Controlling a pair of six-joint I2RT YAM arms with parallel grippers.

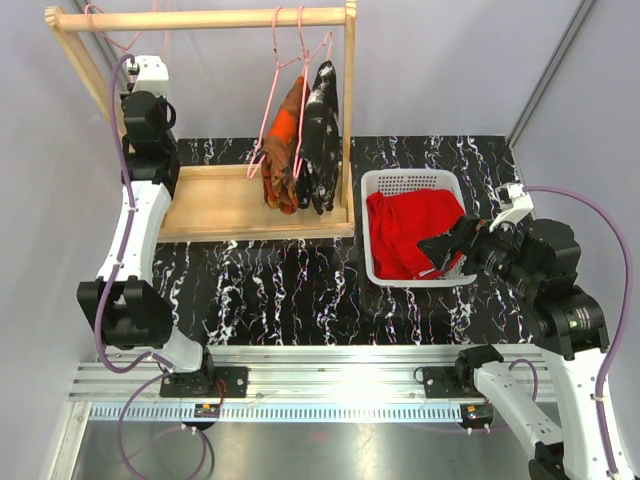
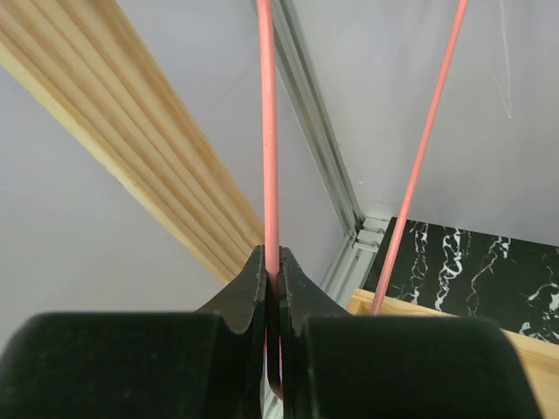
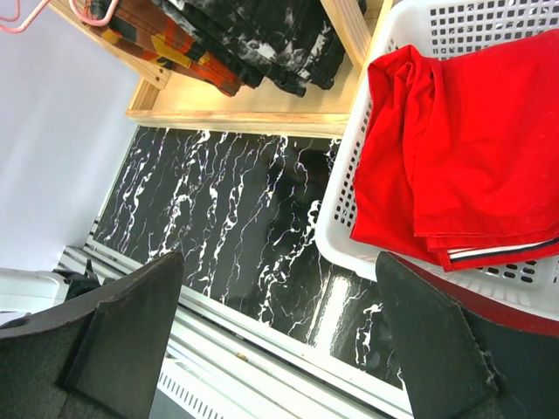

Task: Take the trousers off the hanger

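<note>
three trousers counted. red trousers (image 1: 410, 230) lay crumpled in the one white basket (image 1: 410, 176) on the right side of the black marbled counter (image 1: 280, 290). the other two hung side by side at the right end of the wooden rack (image 1: 200, 18): orange-brown patterned trousers (image 1: 283, 150) on the left, black trousers with white splashes (image 1: 322, 130) touching them on the right, hems over the rack's base board. two arms. left tool (image 2: 272, 288) pinched narrow on the wire of a pink hanger (image 2: 269, 131) at the rail's left end. right tool (image 3: 278, 259) spread wide, holding nothing, over the basket's near rim.
</note>
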